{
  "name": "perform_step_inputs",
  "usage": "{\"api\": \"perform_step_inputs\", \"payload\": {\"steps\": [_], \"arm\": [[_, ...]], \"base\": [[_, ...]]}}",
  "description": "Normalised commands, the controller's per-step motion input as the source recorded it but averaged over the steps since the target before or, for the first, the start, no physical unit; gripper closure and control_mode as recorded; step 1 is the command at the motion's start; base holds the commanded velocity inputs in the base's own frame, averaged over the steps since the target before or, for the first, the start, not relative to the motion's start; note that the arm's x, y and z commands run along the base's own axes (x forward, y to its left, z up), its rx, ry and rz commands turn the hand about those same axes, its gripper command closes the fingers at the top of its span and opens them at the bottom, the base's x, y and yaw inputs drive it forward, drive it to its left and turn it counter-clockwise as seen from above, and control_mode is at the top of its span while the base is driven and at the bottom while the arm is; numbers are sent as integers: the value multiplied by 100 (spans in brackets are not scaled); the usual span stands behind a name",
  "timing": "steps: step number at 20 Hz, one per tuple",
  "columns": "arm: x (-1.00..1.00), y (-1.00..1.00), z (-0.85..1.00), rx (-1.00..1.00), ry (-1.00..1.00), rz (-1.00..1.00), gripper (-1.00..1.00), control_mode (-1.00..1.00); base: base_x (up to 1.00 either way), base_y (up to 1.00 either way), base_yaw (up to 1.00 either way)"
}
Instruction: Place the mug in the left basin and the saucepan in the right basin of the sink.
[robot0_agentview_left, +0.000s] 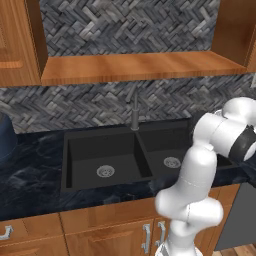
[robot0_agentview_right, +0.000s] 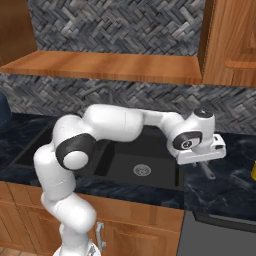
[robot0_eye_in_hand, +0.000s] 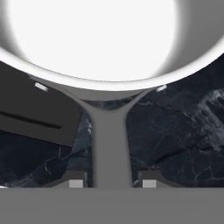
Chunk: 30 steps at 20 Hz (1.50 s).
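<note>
The saucepan (robot0_eye_in_hand: 94, 39), silvery with a bright pale inside, spans the top of the hand view. Its long straight handle (robot0_eye_in_hand: 110, 144) runs down between the two fingertips of my gripper (robot0_eye_in_hand: 112, 181), which is shut on it. In the right base view my gripper (robot0_agentview_right: 206, 167) hangs over the dark counter just right of the sink (robot0_agentview_right: 165, 184), with a thin grey piece of the handle (robot0_agentview_right: 208, 171) below it. The left basin (robot0_agentview_left: 105, 152) and right basin (robot0_agentview_left: 167, 147) are matte black, each with a steel drain. A sliver of the yellow mug (robot0_agentview_right: 253, 172) shows at the right edge.
A slim grey faucet (robot0_agentview_left: 135, 112) stands behind the divider. A blue toaster (robot0_agentview_left: 5, 137) sits on the counter at far left. A wooden shelf (robot0_agentview_left: 135, 67) and cabinets hang above. A corner of the dark grey sink (robot0_eye_in_hand: 35, 113) lies left of the pan handle.
</note>
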Motion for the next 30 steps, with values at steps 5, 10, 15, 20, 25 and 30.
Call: {"api": "perform_step_inputs", "payload": {"steps": [5,10,15,20,25,30], "arm": [[22,60,11,-11,7,16,100,-100],[31,59,-8,-1,1,13,100,-100],[40,46,-22,0,1,25,100,-100],[38,26,-25,0,5,36,100,-100],[34,17,-17,1,0,24,100,-100],[21,15,-15,-1,-3,-1,100,-100]], "base": [[0,0,0],[0,0,0],[0,0,0],[0,0,0],[0,0,0],[0,0,0]]}}
